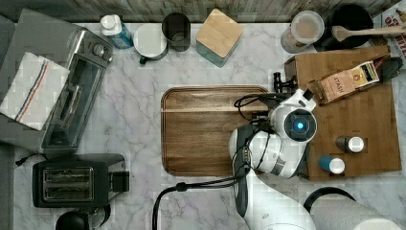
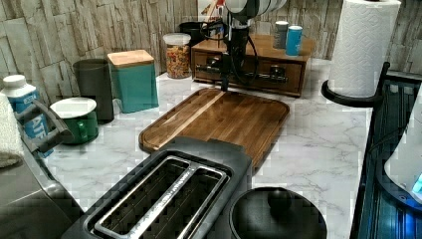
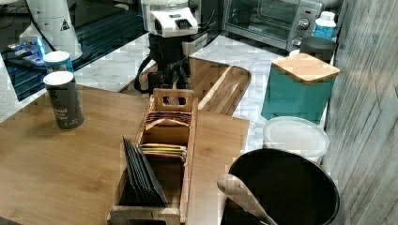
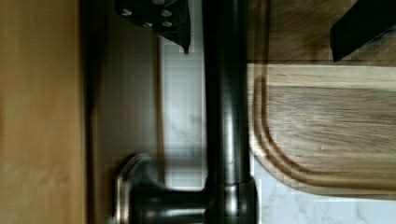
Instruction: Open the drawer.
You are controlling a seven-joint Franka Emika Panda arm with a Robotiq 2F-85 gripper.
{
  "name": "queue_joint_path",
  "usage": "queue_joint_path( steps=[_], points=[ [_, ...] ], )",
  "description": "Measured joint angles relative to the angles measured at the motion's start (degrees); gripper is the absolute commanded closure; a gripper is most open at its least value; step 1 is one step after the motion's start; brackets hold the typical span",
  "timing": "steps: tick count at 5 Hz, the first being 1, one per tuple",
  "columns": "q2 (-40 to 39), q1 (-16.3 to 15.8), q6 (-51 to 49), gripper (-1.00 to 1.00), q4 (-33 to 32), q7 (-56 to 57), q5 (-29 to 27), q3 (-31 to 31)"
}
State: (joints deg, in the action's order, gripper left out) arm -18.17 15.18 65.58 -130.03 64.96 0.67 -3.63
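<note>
bamboo drawer (image 2: 249, 67) — long dark bar handle (image 4: 226, 107)

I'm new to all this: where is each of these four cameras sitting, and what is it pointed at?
Top view: overhead, looking straight down on the counter; the arm shows from above.
Left view: low behind the toaster, facing the drawer; the pincer hangs at its handle.
Right view: on the bamboo box, looking back toward the toaster oven; the arm's wrist shows.
Wrist view: right above the handle; one fingertip shows.
Shared: the cutting board.
</note>
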Motion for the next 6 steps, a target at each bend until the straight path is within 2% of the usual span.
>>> queue_joint_path(
  steps=[1, 2, 3, 4, 6],
  points=[
    [0.7, 0.4, 0.2, -1.0, -1.2, 0.0, 0.1, 0.6],
    [1.0, 1.3, -4.5, -1.0, -0.2, 7.7, -2.2, 1.8],
    [1.4, 3.1, -8.9, -1.0, 0.7, 17.9, -6.9, 3.6],
    [1.8, 2.9, -7.6, -1.0, 0.0, 17.6, -8.0, 3.6],
    [2.9, 0.5, -3.4, -1.0, -2.7, 3.9, -8.0, 3.6]
  ],
)
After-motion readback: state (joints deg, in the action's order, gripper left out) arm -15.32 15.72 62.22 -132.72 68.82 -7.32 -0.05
